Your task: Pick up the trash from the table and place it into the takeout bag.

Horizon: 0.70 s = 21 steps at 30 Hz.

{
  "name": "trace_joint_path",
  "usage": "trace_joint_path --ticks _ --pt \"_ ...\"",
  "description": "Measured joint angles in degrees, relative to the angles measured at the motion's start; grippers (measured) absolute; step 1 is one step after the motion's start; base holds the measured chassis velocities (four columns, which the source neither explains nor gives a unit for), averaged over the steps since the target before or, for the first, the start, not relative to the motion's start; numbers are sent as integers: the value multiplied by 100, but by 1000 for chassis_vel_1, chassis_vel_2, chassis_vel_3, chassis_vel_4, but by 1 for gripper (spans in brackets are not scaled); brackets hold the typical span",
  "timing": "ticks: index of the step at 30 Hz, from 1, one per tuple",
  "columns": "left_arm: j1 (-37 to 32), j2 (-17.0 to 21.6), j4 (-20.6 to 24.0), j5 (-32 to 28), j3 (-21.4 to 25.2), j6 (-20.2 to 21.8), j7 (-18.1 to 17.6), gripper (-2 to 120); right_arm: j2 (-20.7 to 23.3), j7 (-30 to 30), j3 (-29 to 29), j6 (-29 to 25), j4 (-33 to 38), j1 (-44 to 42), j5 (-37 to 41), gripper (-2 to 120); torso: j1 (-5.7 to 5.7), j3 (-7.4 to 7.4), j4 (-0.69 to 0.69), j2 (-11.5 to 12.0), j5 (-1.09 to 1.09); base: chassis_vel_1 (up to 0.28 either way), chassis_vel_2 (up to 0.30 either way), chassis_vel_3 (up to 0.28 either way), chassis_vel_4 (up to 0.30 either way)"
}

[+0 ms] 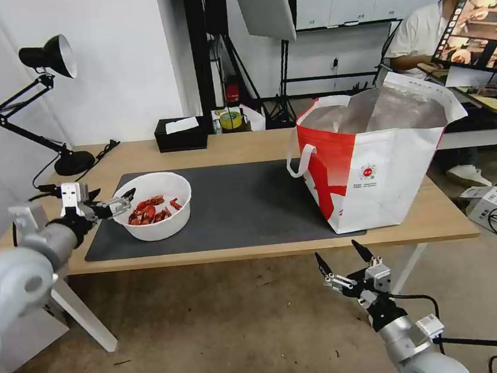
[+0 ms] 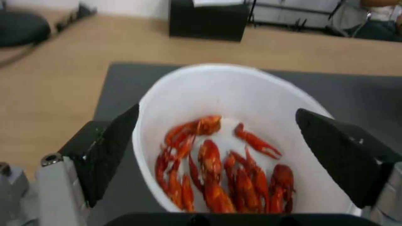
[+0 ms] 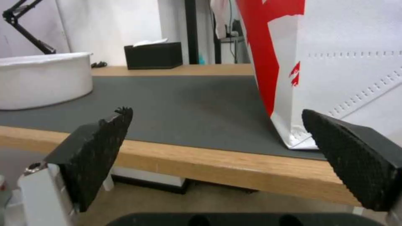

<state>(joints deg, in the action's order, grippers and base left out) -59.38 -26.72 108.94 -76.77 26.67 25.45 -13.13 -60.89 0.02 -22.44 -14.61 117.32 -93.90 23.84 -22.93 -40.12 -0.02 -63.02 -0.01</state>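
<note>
A white plastic bowl of red crayfish shells sits on the left part of the dark grey mat on the table. My left gripper is open at the bowl's left rim. In the left wrist view the bowl lies between the spread fingers of that gripper; I cannot tell whether they touch it. The takeout bag stands open on the table's right end, foil lining showing. My right gripper is held open in front of the table's front edge, near the bag.
A black tissue box sits at the table's back edge, and a tape roll is behind the table. A black desk lamp stands at the back left corner. A cardboard box lies on the floor to the right.
</note>
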Motion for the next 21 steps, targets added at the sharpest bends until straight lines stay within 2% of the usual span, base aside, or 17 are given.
trace_joint_path --ticks 2,5,6,8,14,21 --pt "55 0 -80 -149 -6 160 -71 100 0 0 0 0 0 0 1 100 0 0 0 0 0 0 0 0 0" --pt "200 -5 -360 -660 -16 631 -446 100 0 -2 0 0 1 0 1 100 1 0 2 0 0 0 0 0 0" --pt "200 -5 -360 -660 -16 631 -446 100 0 -2 0 0 1 0 1 100 1 0 2 0 0 0 0 0 0" --pt "400 -37 -591 -1057 -110 872 -705 100 0 -2 0 0 1 1 2 100 0 1 3 0 0 0 0 0 0" --pt "701 -177 -982 -1585 -319 1025 -961 100 1 -2 0 0 1 1 2 100 0 1 1 0 1 0 0 0 0" --pt "913 -365 -1218 -1829 -524 1077 -987 100 1 -3 0 0 2 1 2 100 1 1 2 0 1 0 0 0 0"
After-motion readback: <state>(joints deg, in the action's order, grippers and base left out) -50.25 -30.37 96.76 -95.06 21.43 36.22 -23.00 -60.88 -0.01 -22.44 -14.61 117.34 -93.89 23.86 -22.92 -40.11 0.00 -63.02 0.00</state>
